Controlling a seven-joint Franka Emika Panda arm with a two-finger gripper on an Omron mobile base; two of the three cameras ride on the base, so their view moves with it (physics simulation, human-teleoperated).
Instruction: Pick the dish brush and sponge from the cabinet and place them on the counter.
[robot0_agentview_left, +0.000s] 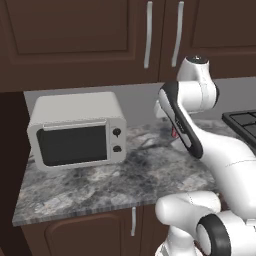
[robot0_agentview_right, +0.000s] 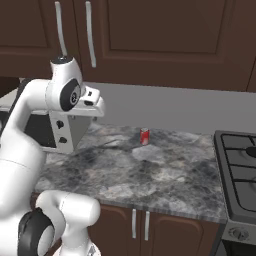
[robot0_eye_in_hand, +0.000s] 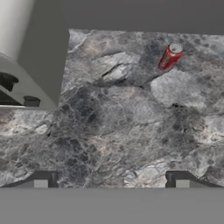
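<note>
The dark brown wall cabinet has both panelled doors shut, their long silver handles side by side. The dish brush and sponge are hidden. My gripper is open with nothing between its fingertips. It hangs above the grey mottled counter, pointing down, just right of the microwave's front corner and well below the cabinet doors.
A white microwave stands on the counter's left part. A small red can stands near the back wall. A black stove borders the counter on the right.
</note>
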